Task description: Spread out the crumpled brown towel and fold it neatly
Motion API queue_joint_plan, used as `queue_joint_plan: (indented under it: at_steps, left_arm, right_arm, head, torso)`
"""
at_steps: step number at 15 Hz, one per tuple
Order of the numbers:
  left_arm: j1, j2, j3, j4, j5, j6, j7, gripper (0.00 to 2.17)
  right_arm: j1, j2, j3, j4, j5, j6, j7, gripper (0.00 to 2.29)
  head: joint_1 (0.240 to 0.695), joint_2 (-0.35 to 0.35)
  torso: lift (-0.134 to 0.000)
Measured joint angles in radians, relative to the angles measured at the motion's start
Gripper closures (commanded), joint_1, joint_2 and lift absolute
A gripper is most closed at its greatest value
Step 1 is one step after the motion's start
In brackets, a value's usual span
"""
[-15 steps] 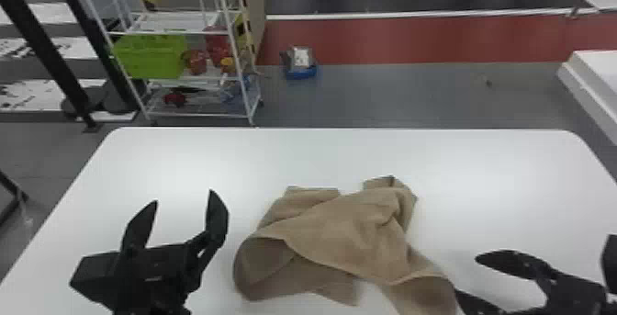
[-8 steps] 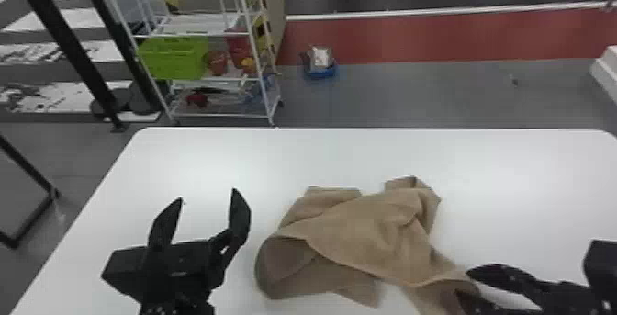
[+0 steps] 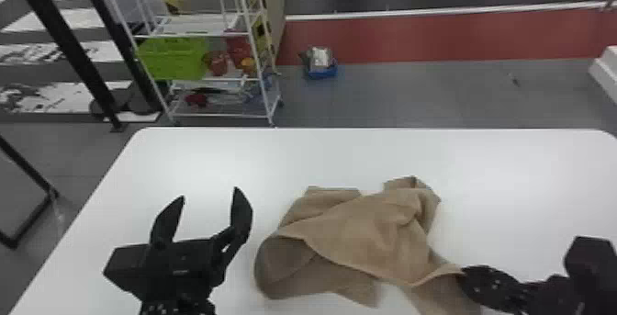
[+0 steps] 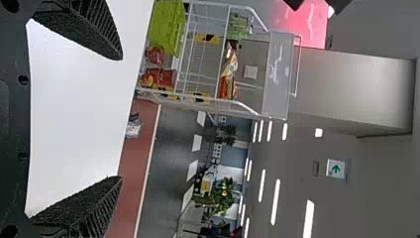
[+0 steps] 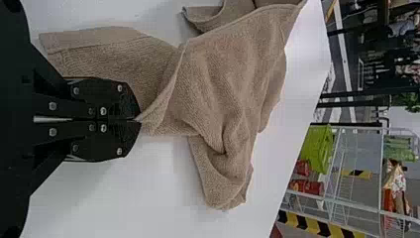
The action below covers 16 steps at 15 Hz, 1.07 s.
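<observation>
My left pincer: wide. Right pincer: pinching crumpled brown cloth towel by edge; hard tug risks slip.

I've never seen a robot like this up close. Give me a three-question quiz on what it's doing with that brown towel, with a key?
1. True or false: the fingers of the left gripper are spread apart.
2. What is the right gripper pinching?
A) the green bin
B) an edge of the brown towel
C) nothing at all
3. Fill in the missing color: the crumpled towel is on a ____ table.

Key: 1 true; 2 B; 3 white.
</observation>
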State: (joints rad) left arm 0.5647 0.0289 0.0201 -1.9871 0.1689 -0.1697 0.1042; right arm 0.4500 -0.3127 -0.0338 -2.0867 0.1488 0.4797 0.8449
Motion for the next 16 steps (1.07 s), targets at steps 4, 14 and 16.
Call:
queue_joint_plan:
  at_steps: [4,14,16]
  left_arm:
    - [0.000,0.003,0.000,-0.004,0.001,0.000,0.000,0.00]
    - [0.005,0.012,0.016,-0.002,-0.011,-0.002,-0.192,0.00]
    - [0.001,0.013,0.025,0.009,-0.015,0.001,-0.263,0.02]
  right_arm:
    - [-0.018,0.044,-0.117,-0.057,-0.125,-0.018,0.002,1.50]
    - [-0.122,-0.012,-0.175,-0.116,0.216,-0.246,0.228,1.50]
    - [-0.149,-0.013,-0.158,-0.043,0.235,-0.280,0.221,1.50]
  head:
    - [0.695,0.107]
    - [0.695,0.024]
    - [0.695,0.003]
  torso:
    - [-0.122]
    - [-0.122]
    - [-0.122]
